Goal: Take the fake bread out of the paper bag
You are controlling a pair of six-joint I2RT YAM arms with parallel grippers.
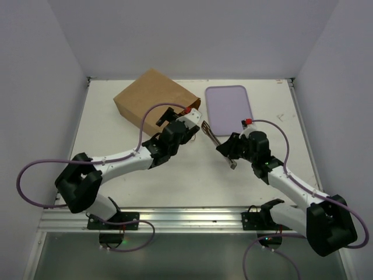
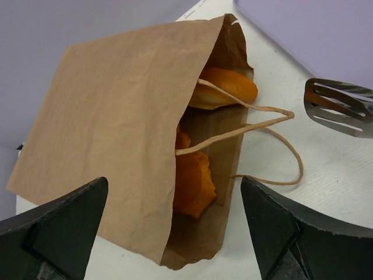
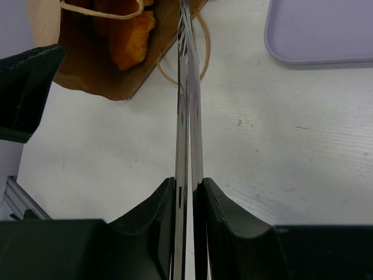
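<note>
Left pincer (image 2: 174, 192) gapes wide, empty, facing the paper bag (image 2: 116, 116) (fake bread (image 2: 195, 181) inside); right pincer (image 3: 187, 192) clamps the tongs (image 3: 187, 116).

Close wrist views, shared paper bag (image 2: 116, 116)

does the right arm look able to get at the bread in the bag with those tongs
Probably yes: the right tool is shut on the tongs, whose tips sit near the open mouth of the paper bag, with bread showing. The cord handle crossing the mouth may snag.

white arm links (image 1: 116, 157), black joints (image 1: 80, 182), looping purple cables (image 1: 19, 182)
</note>
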